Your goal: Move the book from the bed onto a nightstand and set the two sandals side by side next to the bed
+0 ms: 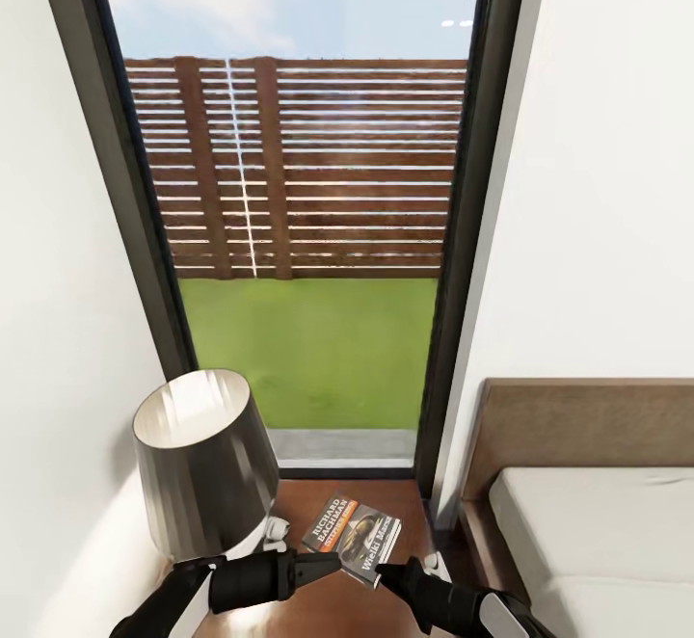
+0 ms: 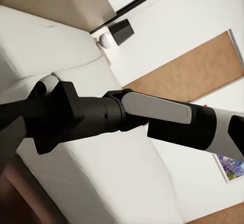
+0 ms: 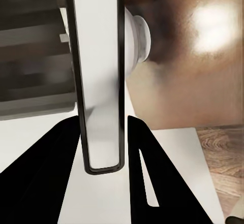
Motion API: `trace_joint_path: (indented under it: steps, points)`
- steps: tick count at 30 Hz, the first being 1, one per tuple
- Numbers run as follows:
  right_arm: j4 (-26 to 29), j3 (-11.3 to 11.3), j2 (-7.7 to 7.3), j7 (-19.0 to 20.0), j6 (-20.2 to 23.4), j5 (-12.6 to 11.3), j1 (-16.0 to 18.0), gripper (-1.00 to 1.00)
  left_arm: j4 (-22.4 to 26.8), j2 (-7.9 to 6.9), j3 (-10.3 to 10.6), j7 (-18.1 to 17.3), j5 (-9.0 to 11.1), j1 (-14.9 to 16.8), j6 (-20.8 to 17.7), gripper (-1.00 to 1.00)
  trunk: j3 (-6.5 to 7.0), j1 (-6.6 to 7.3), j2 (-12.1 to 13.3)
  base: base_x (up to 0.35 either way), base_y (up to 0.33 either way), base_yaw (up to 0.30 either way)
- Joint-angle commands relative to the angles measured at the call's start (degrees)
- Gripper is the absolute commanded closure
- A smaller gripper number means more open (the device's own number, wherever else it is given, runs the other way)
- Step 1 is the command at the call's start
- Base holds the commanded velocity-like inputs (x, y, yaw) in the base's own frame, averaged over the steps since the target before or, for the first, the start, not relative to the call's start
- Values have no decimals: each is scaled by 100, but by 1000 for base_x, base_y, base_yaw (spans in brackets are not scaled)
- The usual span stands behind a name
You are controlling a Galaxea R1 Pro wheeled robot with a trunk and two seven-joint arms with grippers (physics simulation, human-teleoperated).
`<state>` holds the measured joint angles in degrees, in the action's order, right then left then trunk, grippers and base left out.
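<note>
Two arms meet low in the head view over the nightstand, whose glossy dark top sits between a silver-shaded lamp and the bed. The book is carried just above that top, tilted. The right gripper pinches its near edge; in the right wrist view its fingers press either side of the book's thin pale edge. This edge-on grip probably serves to lower the book flat onto the nightstand. The left gripper points at the book's lower corner, perhaps steadying it; whether its fingers are parted or pressed together cannot be told. The cover reads "RICHARD BACHMAN" in white beside an orange band, and "Wielki Marsz" along the bottom.
</note>
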<state>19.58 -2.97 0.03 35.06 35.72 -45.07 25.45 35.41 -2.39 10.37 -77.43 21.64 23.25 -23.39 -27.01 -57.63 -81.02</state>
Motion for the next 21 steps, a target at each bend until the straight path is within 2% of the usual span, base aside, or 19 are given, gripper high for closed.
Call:
trace_joint_path:
  steps: [1, 21]
  points:
    - [2, -28, -3, -8, 23, -55, 4, 100, 1, -8, 34, 14, 50, 4, -60, -100, -24, -22, -45, 0, 0, 0]
    - [2, -28, -3, -8, 19, -54, 4, 100, -6, -7, 35, 52, 50, 4, -61, -100, -384, -462, -847, 0, 0, 0]
